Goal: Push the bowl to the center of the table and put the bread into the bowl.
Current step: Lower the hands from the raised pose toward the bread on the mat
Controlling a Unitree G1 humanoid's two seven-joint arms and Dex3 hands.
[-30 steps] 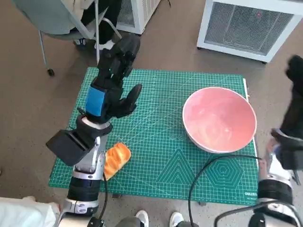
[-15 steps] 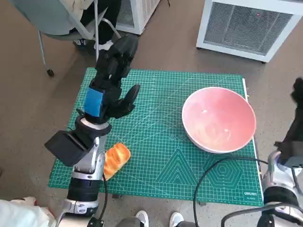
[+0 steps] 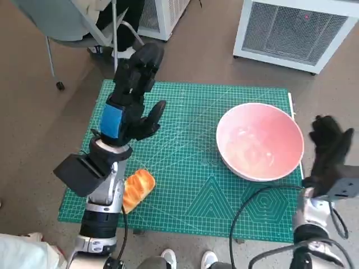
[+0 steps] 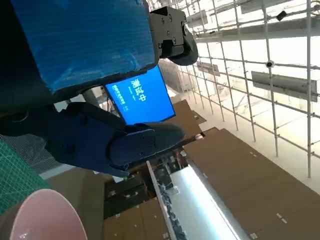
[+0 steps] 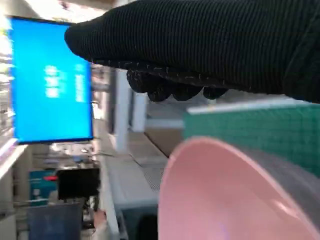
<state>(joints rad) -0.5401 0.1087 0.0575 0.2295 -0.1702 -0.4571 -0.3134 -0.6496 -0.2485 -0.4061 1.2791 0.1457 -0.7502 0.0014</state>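
Head view: your right hand (image 3: 328,150) hovers just beside the pink bowl (image 3: 260,141) at the mat's right edge, fingers spread, holding nothing. Your left hand (image 3: 132,95) is raised with fingers apart and empty; the bread (image 3: 138,188) lies near the mat's (image 3: 190,185) front-left corner.

A lab or test hall in a large industrial building; a green cutting mat (image 3: 190,157) covers the small counter; white mesh-fronted units (image 3: 297,31) stand on the brown floor; a blue screen (image 4: 140,100) glows under a high gridded glass roof (image 4: 260,60).

glossy bowl (image 3: 260,141); knitted right hand (image 3: 329,152)
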